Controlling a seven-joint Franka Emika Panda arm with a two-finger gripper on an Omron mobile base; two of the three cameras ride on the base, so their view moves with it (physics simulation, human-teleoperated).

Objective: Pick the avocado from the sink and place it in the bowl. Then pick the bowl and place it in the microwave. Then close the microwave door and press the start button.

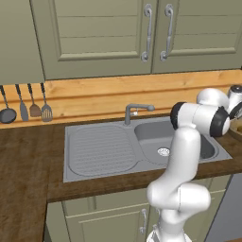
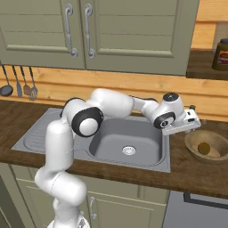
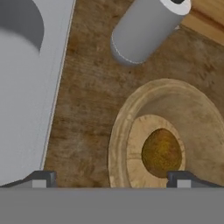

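The dark brown avocado [image 3: 162,152] [image 2: 204,148] lies in the middle of the wooden bowl [image 3: 119,131] [image 2: 192,141], which stands on the counter right of the grey sink [image 2: 107,133] [image 1: 99,151]. My gripper [image 3: 111,180] [image 2: 194,121] hovers just above the bowl's left side. It is open, with nothing between its fingertips [image 3: 43,178]. The avocado sits near the right fingertip in the hand view. The microwave, its door and its start button are out of view.
A grey cylinder-shaped canister [image 3: 146,28] stands on the wood counter just behind the bowl. The curved faucet [image 1: 137,111] rises behind the basin. Utensils [image 1: 26,108] hang on the back wall at left. A dark jar [image 2: 221,54] sits on a shelf at upper right.
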